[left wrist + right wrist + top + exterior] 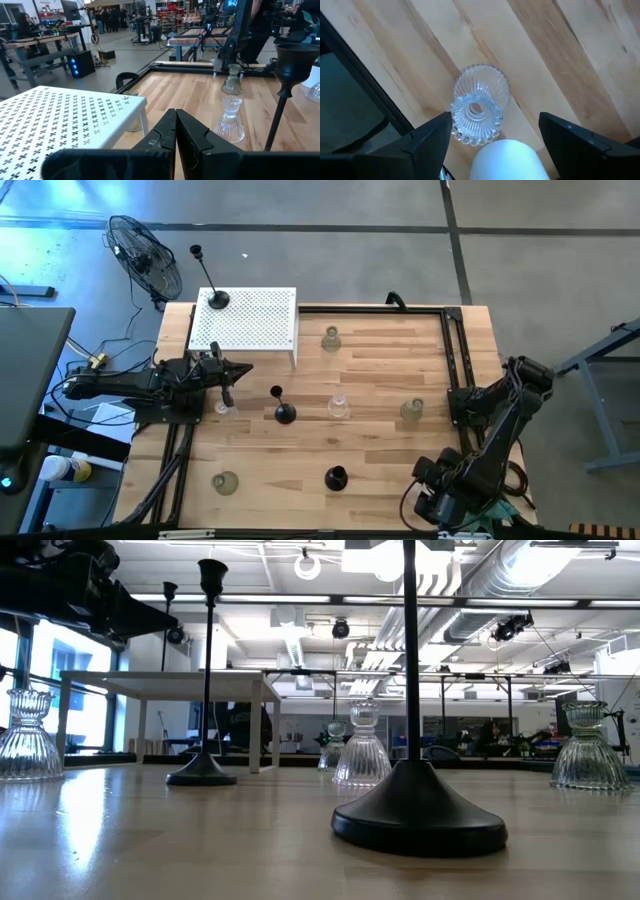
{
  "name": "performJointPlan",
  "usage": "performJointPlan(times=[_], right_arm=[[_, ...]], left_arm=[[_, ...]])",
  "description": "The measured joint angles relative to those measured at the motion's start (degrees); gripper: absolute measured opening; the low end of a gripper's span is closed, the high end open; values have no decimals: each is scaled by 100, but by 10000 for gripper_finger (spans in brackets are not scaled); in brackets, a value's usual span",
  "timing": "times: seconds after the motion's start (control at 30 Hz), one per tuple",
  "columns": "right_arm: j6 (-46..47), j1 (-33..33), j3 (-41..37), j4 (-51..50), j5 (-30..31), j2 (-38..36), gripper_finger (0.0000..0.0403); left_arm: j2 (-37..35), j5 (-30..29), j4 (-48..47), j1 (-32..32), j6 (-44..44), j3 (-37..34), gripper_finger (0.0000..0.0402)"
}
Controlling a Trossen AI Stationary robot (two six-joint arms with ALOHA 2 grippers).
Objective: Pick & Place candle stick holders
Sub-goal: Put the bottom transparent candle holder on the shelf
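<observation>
Several candle stick holders stand on the wooden table (380, 370). One black holder (217, 300) stands on the white perforated platform (250, 322); two more (284, 412) (335, 477) stand on the wood. Clear glass holders stand at the back (331, 338), in the middle (338, 406), to the right (412, 410) and at the front left (225, 482). My left gripper (238, 370) hovers shut beside the platform, its fingers (176, 135) pressed together with nothing between them. My right gripper (495, 131) is open above a ribbed glass holder (479, 107) and is not touching it.
A black metal frame (455, 340) runs along the table's back and right edges. A white rounded object (506, 159) shows just under the right gripper. In the low view the nearest black holder (418, 810) stands in front, with glass holders (362, 755) (590, 752) behind it.
</observation>
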Motion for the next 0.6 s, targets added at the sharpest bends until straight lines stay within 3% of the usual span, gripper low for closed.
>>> performJointPlan(times=[0.6], right_arm=[[-95,0,-26,-51,58,-487,296]], left_arm=[[0,-2,-97,0,-2,0,2]])
